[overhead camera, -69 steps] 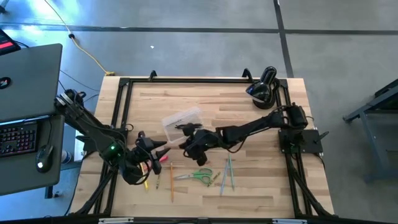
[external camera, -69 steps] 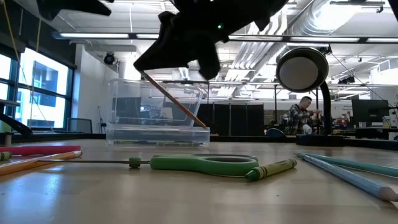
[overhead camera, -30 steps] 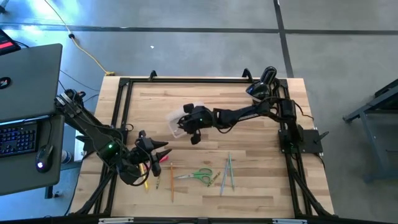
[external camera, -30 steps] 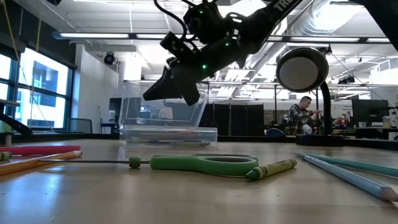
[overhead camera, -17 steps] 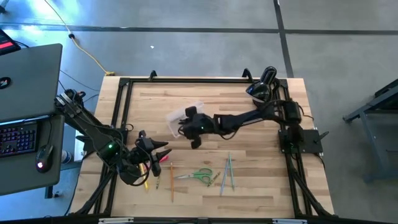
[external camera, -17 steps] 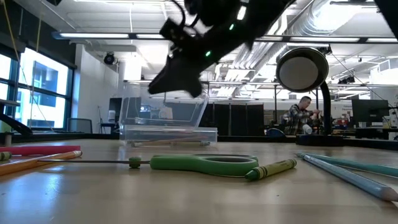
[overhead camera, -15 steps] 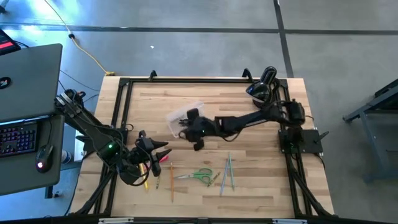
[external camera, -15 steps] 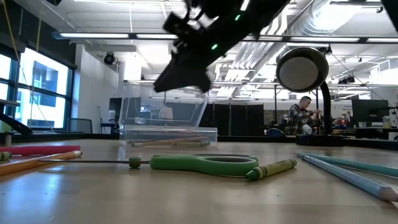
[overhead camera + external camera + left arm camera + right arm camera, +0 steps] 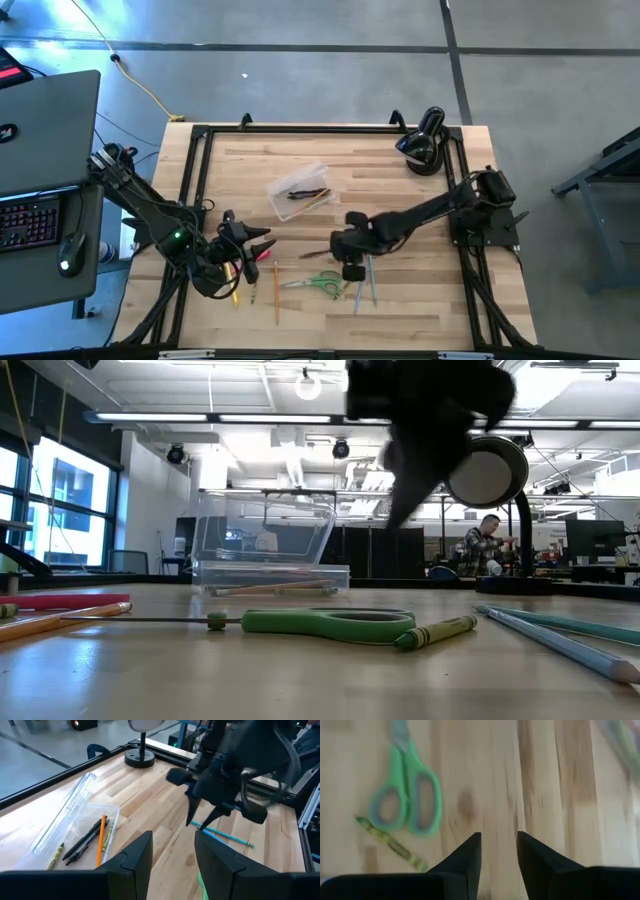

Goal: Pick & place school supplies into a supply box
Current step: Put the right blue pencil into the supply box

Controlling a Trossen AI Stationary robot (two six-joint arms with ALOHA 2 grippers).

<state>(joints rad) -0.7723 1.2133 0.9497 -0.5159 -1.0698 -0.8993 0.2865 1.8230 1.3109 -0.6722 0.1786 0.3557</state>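
Note:
The clear supply box (image 9: 298, 190) stands left of the table's middle with two black pens, an orange pencil and crayons lying in it. Green-handled scissors (image 9: 320, 283), a green crayon (image 9: 390, 842), two light blue pencils (image 9: 370, 280) and an orange pencil (image 9: 277, 295) lie on the wood near the front edge. My right gripper (image 9: 350, 266) hovers open just right of the scissors, fingers pointing down, nothing between them (image 9: 499, 847). My left gripper (image 9: 255, 245) waits open at the left, above a pink pencil (image 9: 263, 256) and nearby pencils.
A black rounded lamp-like device (image 9: 425, 145) stands at the far right corner. A black frame (image 9: 300, 128) runs along the table's edges. Bare wood lies between the box and the device. A laptop (image 9: 45, 130) sits off the table to the left.
My right gripper has left the place above the supply box and swung toward the table's near edge and a little right, coming down over the scissors and blue pencils. The box stands uncovered with the pens, pencil and crayons lying in it.

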